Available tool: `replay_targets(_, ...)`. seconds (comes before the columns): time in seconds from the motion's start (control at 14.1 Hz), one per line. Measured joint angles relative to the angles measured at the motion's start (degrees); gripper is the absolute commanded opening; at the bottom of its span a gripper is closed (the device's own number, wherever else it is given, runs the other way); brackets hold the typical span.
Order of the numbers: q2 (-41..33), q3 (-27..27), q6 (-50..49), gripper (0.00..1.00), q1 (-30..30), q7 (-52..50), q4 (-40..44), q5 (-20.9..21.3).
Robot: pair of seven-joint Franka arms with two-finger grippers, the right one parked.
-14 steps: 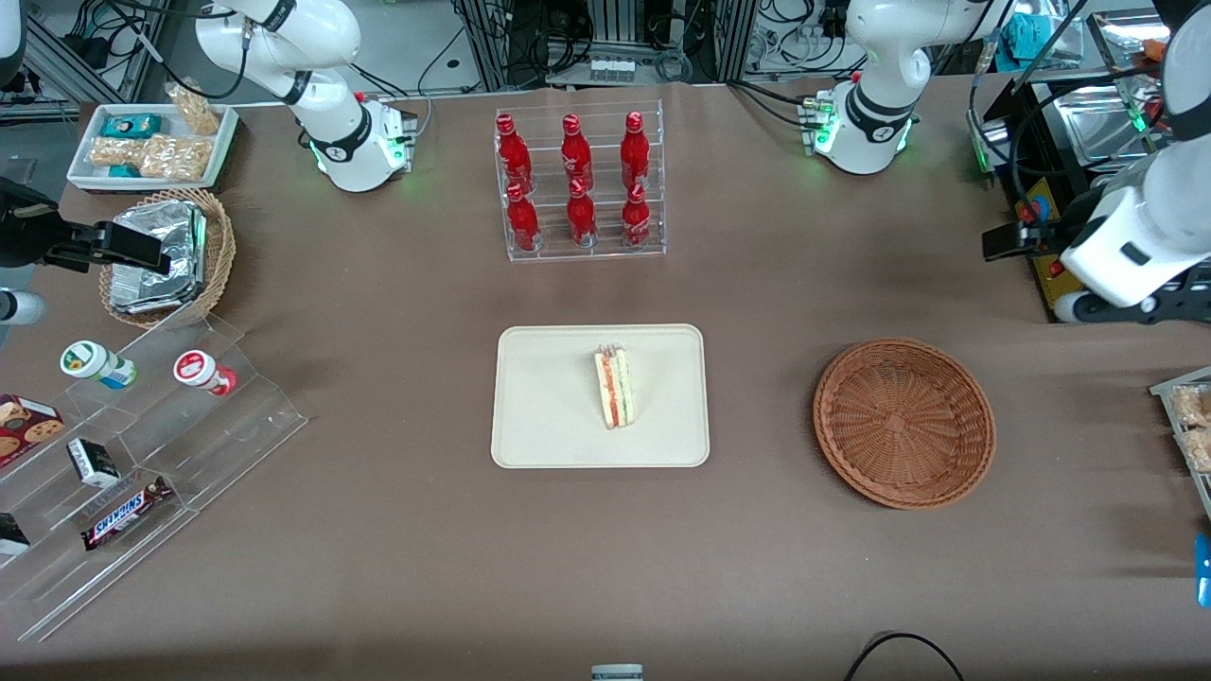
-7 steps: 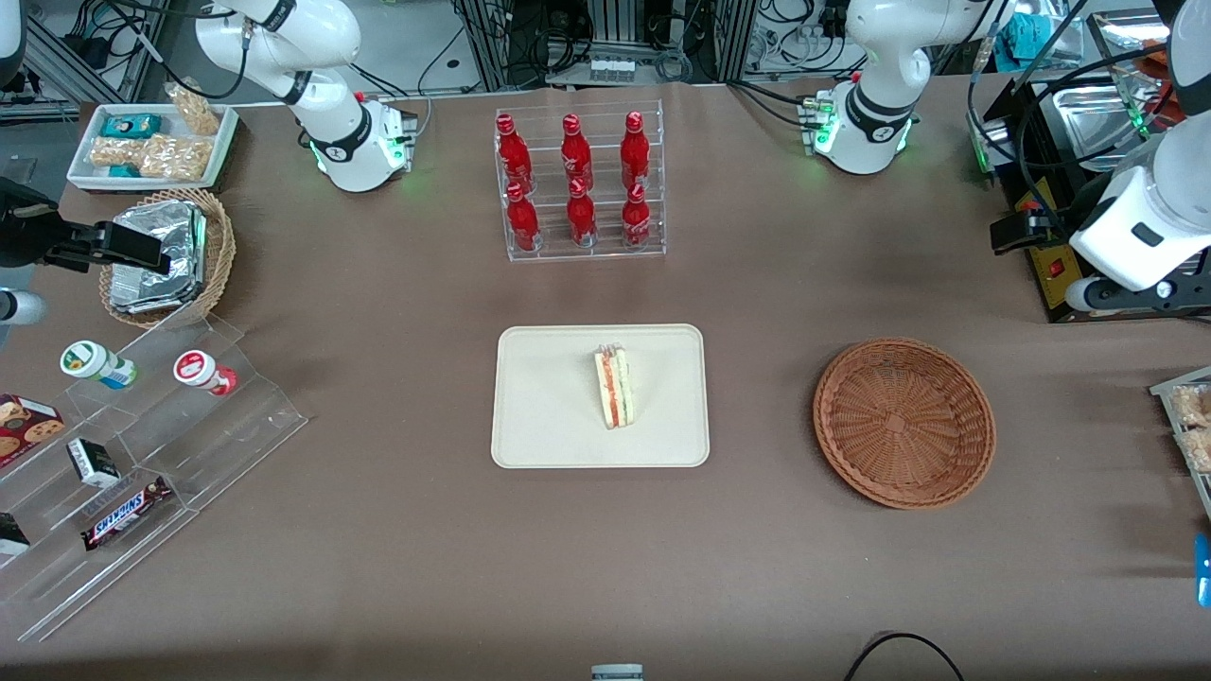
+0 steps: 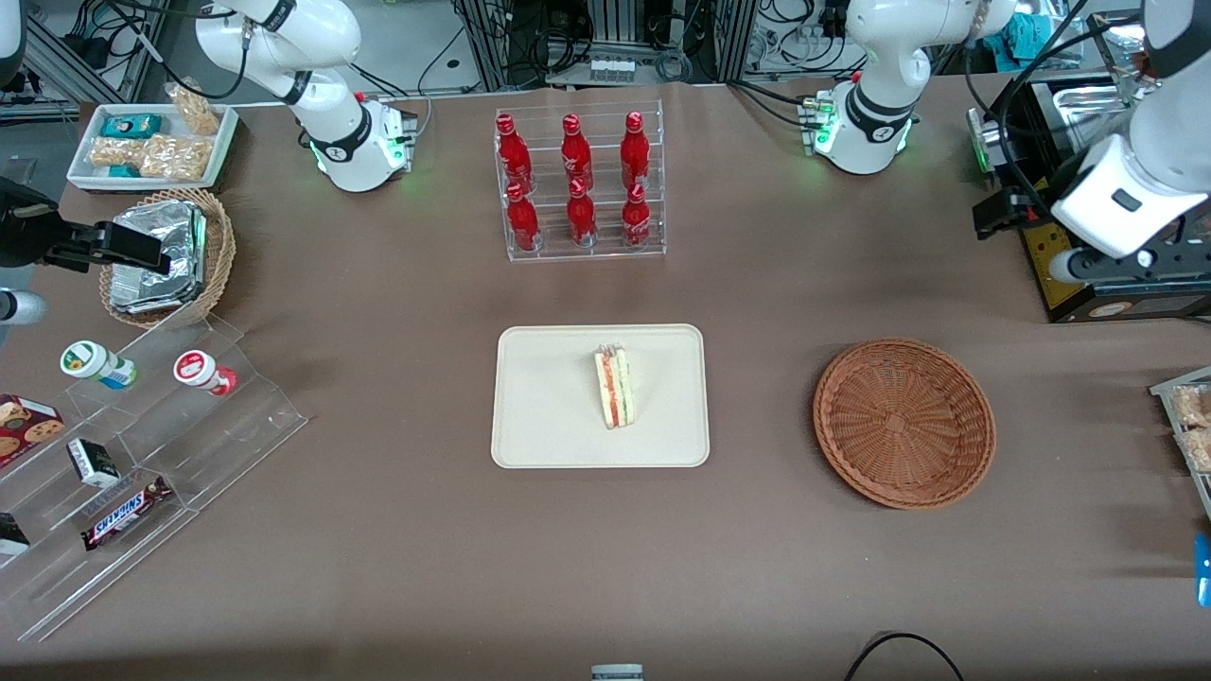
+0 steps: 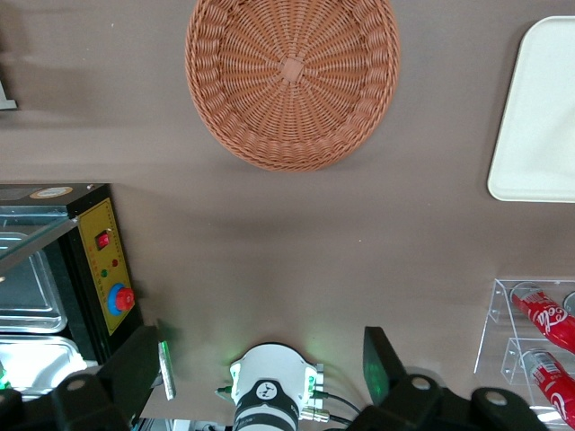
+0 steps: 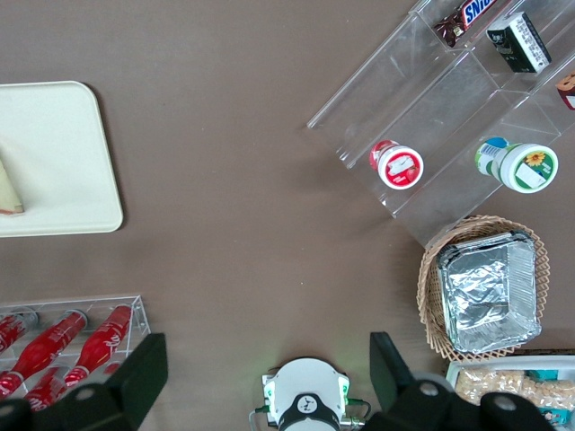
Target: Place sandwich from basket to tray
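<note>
The sandwich (image 3: 615, 388), a small white wedge with red-orange and green layers, lies on the cream tray (image 3: 539, 426) in the middle of the table. Its tip also shows in the right wrist view (image 5: 9, 193). The reddish-brown wicker basket (image 3: 903, 423) is empty and lies toward the working arm's end; it also shows in the left wrist view (image 4: 292, 81). My gripper (image 3: 1001, 212) hangs high at the working arm's end, farther from the front camera than the basket. Its fingers (image 4: 382, 364) stand wide apart, holding nothing.
A clear rack of red bottles (image 3: 579, 184) stands farther from the front camera than the tray. A black control box (image 3: 1055, 270) sits below my gripper. A tan basket with foil packets (image 3: 166, 255) and an acrylic snack shelf (image 3: 142, 454) lie toward the parked arm's end.
My gripper has drifted away from the front camera, farther from the basket. The sandwich, tray and basket have not moved.
</note>
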Motion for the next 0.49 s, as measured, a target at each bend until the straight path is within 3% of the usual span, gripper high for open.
replay_targets(0.49, 0.2, 0.3, 0.5, 1.00, 0.1, 0.0, 2.6, -0.1)
